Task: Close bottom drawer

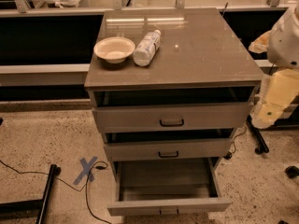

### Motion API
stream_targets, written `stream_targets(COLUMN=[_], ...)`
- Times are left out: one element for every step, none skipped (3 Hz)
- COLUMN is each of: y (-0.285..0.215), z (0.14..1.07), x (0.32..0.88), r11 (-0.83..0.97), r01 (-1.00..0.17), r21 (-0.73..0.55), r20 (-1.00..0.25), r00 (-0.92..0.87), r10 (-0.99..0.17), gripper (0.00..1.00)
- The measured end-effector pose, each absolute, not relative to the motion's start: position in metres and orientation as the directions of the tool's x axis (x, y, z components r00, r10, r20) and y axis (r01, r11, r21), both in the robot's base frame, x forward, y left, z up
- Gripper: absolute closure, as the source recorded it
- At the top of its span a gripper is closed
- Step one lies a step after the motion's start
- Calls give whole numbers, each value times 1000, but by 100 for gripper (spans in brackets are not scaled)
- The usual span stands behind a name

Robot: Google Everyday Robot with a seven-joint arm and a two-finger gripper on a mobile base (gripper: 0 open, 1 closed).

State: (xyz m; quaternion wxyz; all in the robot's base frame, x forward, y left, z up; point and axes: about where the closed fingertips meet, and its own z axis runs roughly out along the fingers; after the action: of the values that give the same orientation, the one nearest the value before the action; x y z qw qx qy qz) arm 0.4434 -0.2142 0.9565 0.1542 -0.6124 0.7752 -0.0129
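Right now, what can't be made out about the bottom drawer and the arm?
- Camera view, bottom drawer: front face seen steeply from above, so its handle barely shows.
- Camera view, drawer's rear interior: hidden under the middle drawer.
- Camera view, end effector, right of the cabinet: arm cut by the right edge; its state is unreadable.

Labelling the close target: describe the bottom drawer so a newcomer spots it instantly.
Start at the grey cabinet with a bowl and bottle on top, the claw hanging at its right in view. Of its three drawers, the bottom drawer is the lowest, by the floor. Only it is pulled far out, showing its empty box; the middle drawer and top drawer are barely open.
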Motion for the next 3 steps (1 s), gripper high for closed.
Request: stream_targets(y=[-198,-170,-180], z=[914,873,849], x=[430,397,383], r11=[199,185,242], r01=[-965,-967,-954], r21=[-168,-177,-177], r20=[-314,-446,-477], r00=[-139,-89,-132], r10=[-939,-890,-869], gripper=[0,0,0])
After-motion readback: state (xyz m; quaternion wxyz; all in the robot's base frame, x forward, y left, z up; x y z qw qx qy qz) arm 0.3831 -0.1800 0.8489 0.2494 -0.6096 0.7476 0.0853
